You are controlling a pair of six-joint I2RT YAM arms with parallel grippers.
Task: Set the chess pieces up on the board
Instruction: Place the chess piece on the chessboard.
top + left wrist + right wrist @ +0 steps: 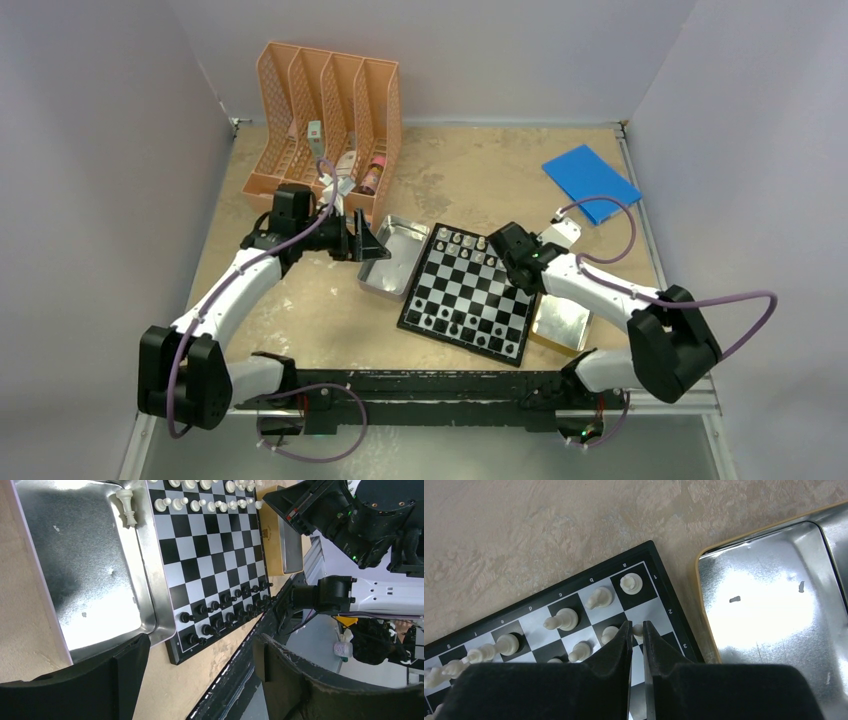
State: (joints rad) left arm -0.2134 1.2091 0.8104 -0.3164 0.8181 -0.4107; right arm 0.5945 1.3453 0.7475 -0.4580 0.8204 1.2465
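Observation:
The board (482,302) lies at the table's centre. Pale chess pieces (210,503) fill its far rows and black ones (221,609) its near rows. One white piece (127,506) is in the left metal tin (85,565). My left gripper (372,246) hovers over that tin, open, with nothing between its fingers (125,670). My right gripper (636,626) is over the board's far right corner (659,587), shut on a small white pawn (639,631) above a white square in the second row, beside other white pieces (630,583).
A second metal tin (562,322) sits against the board's right edge, close under the right arm. An orange file rack (325,110) with small items stands at the back left. A blue flat pad (590,182) lies at the back right.

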